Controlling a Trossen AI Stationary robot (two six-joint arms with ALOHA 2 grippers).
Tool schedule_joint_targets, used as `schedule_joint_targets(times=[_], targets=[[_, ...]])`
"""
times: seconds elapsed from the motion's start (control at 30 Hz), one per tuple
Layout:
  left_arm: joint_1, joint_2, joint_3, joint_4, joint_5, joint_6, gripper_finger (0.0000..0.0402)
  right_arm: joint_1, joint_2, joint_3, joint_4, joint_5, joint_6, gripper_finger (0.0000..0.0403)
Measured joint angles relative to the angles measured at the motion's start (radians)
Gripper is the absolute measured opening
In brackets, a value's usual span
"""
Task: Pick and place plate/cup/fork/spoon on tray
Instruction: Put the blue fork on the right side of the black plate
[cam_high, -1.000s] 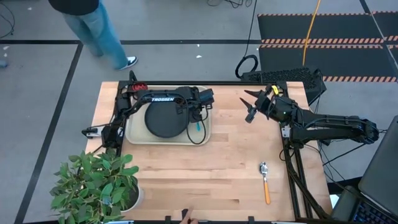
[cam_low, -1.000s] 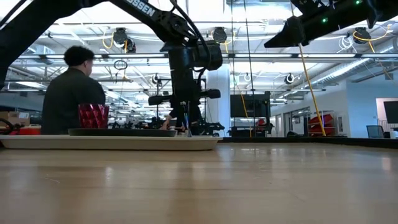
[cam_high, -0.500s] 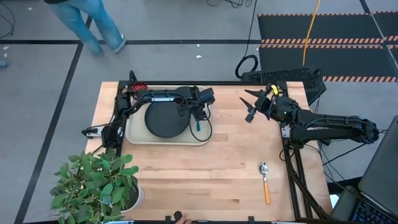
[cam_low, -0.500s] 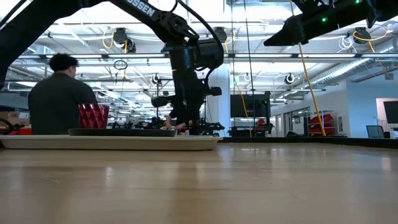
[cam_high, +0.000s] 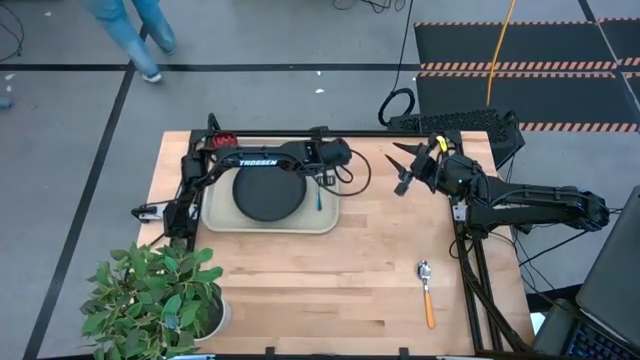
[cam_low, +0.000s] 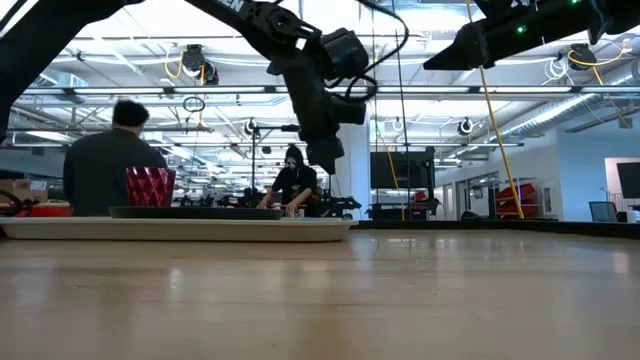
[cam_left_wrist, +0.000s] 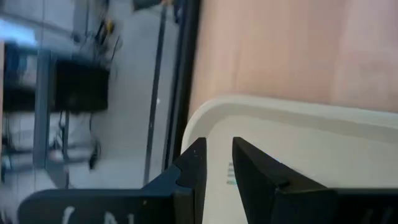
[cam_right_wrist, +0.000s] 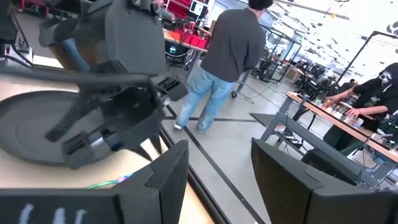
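Left arm (cam_high: 262, 158): matte black links, white "TROSSEN" lettering on the upper link, black cable looped near the wrist. Right arm (cam_high: 520, 203): same black finish, a yellow piece beside the wrist, green indicator lights visible in the low view. Fingers (cam_right_wrist: 166, 177): dark, flat, angular.

A large cream rectangular tray (cam_high: 215, 218) with rounded corners and a raised rim sits on the wooden table's far left part. A round matte black plate (cam_high: 265, 193) lies flat inside it, filling about half its width. A slim blue fork (cam_high: 318, 196) lies in the tray just right of the plate. A small dark red cup (cam_low: 150, 186) stands upright at the tray's far left corner. An orange-handled spoon (cam_high: 427, 292) with a silver bowl lies on the table, well apart, near the right edge.
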Motion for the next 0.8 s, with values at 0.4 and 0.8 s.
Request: schedule_joint_targets(times=[0.4, 0.8], targets=[[0.042, -0.007, 0.0, -0.007, -0.002, -0.123, 0.0081, -0.042, 0.001, 0.0, -0.004, -0.001, 0.004, 0.0171], [0.007, -0.023, -0.001, 0.038, 0.495, -0.118, 0.0081, -0.115, 0.008, 0.0, -0.03, -0.072, 0.035, 0.0171]])
